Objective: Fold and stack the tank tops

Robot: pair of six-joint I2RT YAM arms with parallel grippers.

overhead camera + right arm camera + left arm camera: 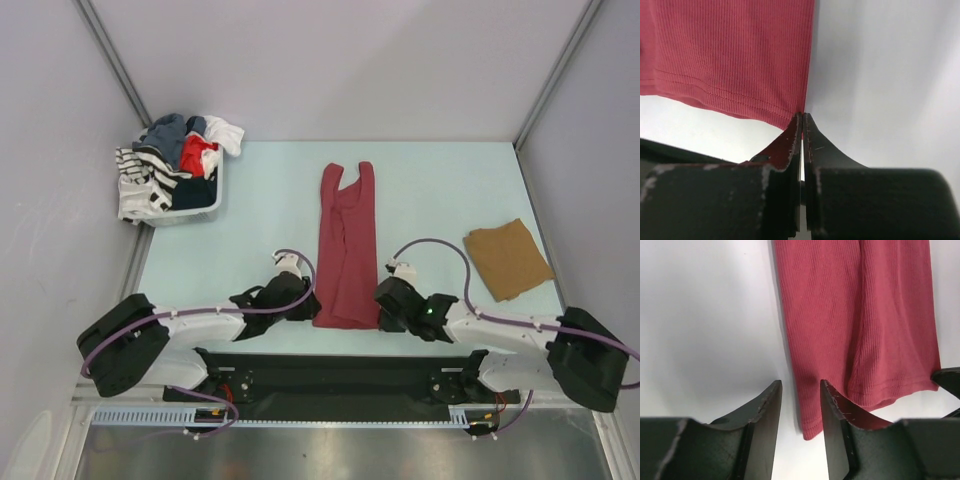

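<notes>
Maroon tank top (347, 245) x1, centre of worktop (260, 200) | right end effector (802, 116) closed on its 5 o'clock hem corner | left end effector (800, 385) part-open astride 7 o'clock corner | tan tank top (507, 259) x1, 3 o'clock | basket (195, 212) x1, 10 o'clock

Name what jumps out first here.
A maroon tank top lies folded lengthwise in the middle, the right gripper pinched shut on its near hem corner, the left gripper open astride the other. A folded tan top sits at right; a basket of mixed clothes at far left.
</notes>
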